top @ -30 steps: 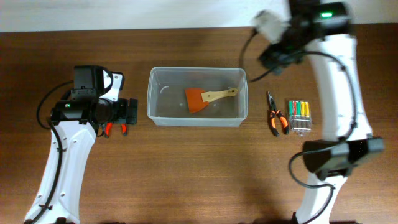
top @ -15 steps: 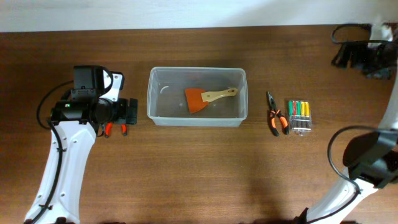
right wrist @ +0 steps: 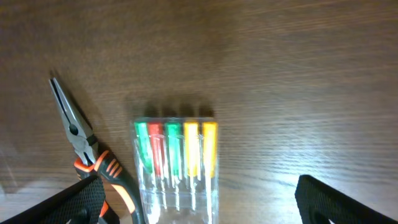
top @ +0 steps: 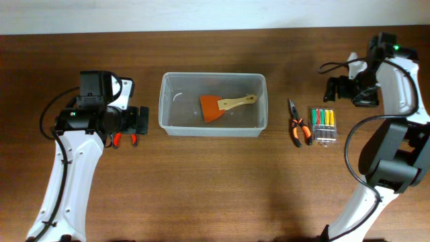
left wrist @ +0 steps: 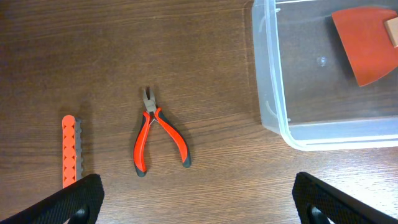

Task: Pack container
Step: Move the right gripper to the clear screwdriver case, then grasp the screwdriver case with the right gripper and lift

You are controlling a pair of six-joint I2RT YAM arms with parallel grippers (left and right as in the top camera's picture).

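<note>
The container [top: 212,76] is a translucent rectangular bin at the table's middle; it also shows in the left wrist view [left wrist: 273,99]. An orange scraper with a wooden handle [top: 218,106] lies inside it. My left gripper [top: 139,121] is open and empty just left of the bin, above red-handled pliers [left wrist: 158,134]. My right gripper [top: 334,89] is open and empty at the far right, above a clear case of coloured screwdrivers [right wrist: 177,168] and orange-black pliers [right wrist: 87,149].
An orange toothed strip [left wrist: 69,151] lies left of the red pliers. The orange-black pliers [top: 296,125] and the screwdriver case [top: 324,125] lie side by side right of the bin. The table's far edge runs along the top.
My right arm swung from the bin's back right corner out to the far right, then came back over the screwdriver case. The left arm has not moved.
</note>
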